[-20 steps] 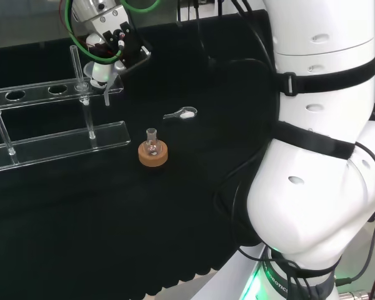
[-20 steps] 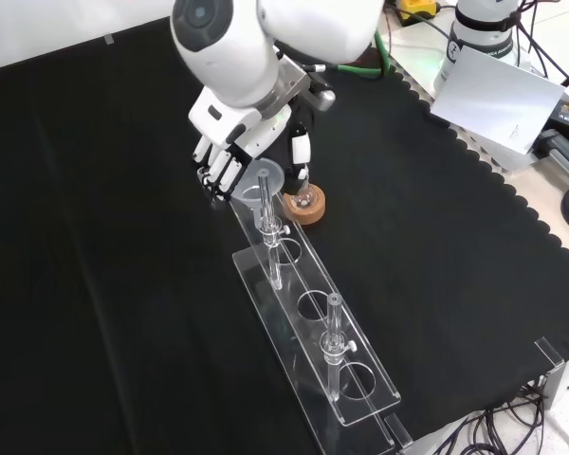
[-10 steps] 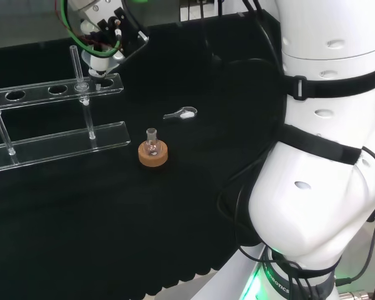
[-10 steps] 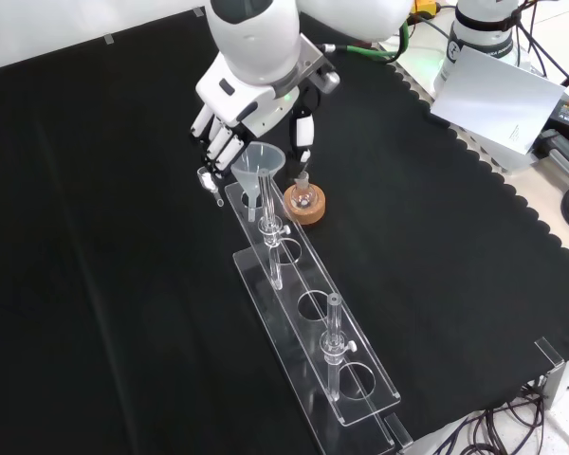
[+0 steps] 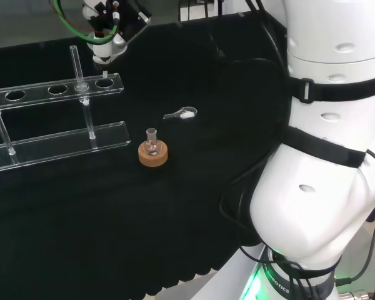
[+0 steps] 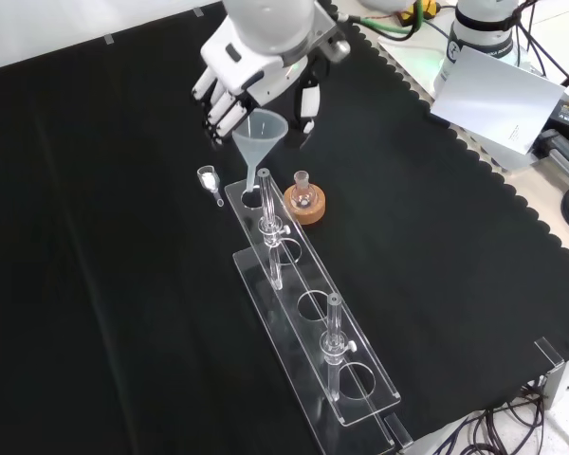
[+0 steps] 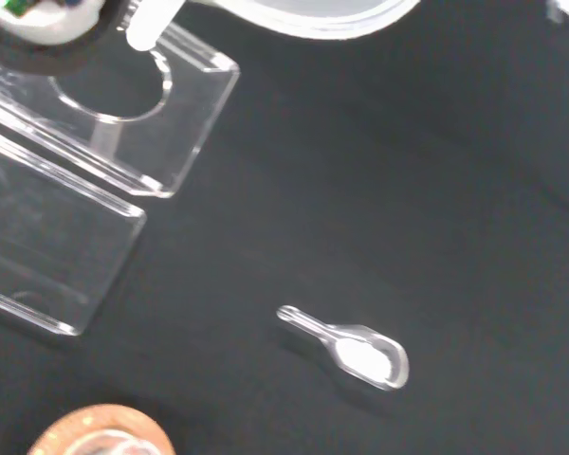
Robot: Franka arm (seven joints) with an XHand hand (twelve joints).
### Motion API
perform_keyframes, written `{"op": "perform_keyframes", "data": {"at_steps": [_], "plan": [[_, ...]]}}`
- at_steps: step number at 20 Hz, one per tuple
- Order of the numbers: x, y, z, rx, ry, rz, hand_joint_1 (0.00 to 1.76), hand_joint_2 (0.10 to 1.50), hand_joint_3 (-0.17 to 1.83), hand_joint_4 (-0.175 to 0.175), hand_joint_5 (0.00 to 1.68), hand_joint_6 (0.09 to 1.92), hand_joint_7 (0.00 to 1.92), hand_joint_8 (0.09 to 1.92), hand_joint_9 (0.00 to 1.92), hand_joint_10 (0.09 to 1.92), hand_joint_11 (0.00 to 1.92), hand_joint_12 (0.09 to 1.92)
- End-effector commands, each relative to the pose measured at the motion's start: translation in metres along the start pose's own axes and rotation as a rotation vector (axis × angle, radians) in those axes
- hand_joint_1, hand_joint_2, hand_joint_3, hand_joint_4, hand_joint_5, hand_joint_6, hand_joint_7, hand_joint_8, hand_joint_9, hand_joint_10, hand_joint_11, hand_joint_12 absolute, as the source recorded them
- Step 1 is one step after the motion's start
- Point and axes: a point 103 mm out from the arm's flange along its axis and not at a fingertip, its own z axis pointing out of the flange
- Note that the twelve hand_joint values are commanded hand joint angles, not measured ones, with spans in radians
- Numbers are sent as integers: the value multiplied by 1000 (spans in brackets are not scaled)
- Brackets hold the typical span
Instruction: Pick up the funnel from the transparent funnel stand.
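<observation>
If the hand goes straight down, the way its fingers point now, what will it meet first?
Probably the end hole of the transparent funnel stand: the hand holds the funnel with its stem just above that hole in the front view. Depth is unclear, so the black cloth beside the stand is possible.

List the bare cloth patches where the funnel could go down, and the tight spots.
Free: the wide cloth left of the funnel stand in the front view, and right of the cork ring out to the scalloped edge. Crowded: around the stand's end hole, between spoon, cork ring and robot hand holding the funnel.
</observation>
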Motion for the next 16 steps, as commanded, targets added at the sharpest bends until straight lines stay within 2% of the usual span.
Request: {"op": "perform_keyframes", "data": {"at_steps": [1, 10, 11, 16], "plan": [[-13, -32, -15, 7, -49, 73, 802, 650, 514, -41, 544, 804, 679, 760, 943, 534, 534, 1317], [-28, -72, 3, 32, -48, 138, 799, 649, 520, -41, 543, 821, 684, 758, 951, 531, 536, 1317], [-27, -76, 3, 45, -67, 152, 799, 649, 521, -41, 543, 822, 684, 758, 952, 531, 537, 1316], [-40, -94, 23, 65, -42, 167, 798, 648, 524, -40, 541, 828, 685, 758, 954, 529, 538, 1315]]}}
